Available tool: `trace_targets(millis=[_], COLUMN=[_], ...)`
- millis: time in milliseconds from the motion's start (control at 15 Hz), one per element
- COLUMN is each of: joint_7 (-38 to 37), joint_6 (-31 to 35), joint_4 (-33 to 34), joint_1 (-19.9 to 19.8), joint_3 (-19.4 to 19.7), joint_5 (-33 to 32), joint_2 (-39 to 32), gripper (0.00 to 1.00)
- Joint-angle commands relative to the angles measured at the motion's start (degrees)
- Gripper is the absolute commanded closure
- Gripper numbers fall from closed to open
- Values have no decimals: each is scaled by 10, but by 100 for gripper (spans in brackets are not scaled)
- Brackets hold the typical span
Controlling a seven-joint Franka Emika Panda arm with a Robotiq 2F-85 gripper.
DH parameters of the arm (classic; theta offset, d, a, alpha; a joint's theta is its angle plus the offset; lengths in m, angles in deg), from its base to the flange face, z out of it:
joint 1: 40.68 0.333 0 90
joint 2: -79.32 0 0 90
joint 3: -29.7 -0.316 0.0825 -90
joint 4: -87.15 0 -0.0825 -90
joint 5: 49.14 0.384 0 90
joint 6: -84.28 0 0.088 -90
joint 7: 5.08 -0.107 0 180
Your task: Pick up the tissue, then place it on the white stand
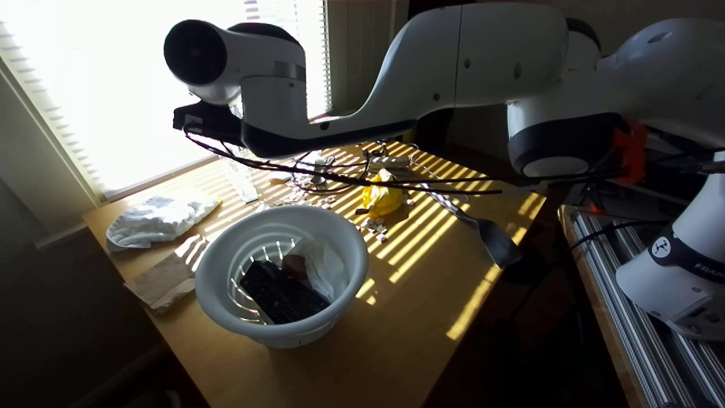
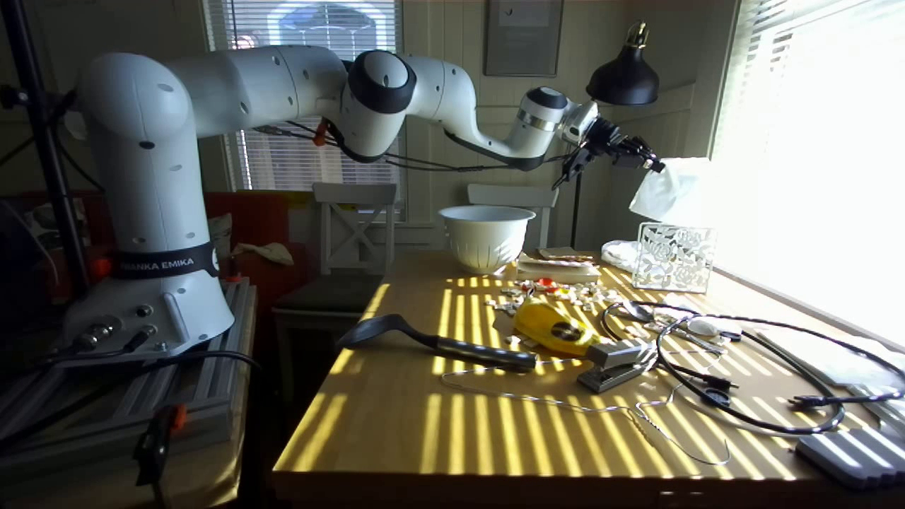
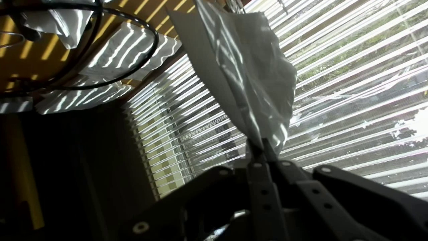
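One bowl (image 2: 486, 239) sits left of the white stand (image 2: 674, 259) in an exterior view; over the stand's upper left, the jaws pinch the tissue (image 2: 668, 191), seemingly hung just above it. Centre the tissue, lower until it rests, then release slowly.

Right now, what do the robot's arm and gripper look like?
The arm is white, with rounded segments and dark trim at several joints; the dark base band reads FRANKA EMIKA. Black cables run along the arm, near an orange piece. The gripper is black, with pale screw heads.
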Motion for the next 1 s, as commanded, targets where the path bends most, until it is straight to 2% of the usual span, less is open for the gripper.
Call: trace_targets(millis=[0,933], joint_7=[-21,-31], joint_6=[20,5], joint_4=[0,15], joint_1=[4,-11], joint_3=[6,-12], joint_5=[-13,0], joint_2=[-2,-25], gripper=[100,100])
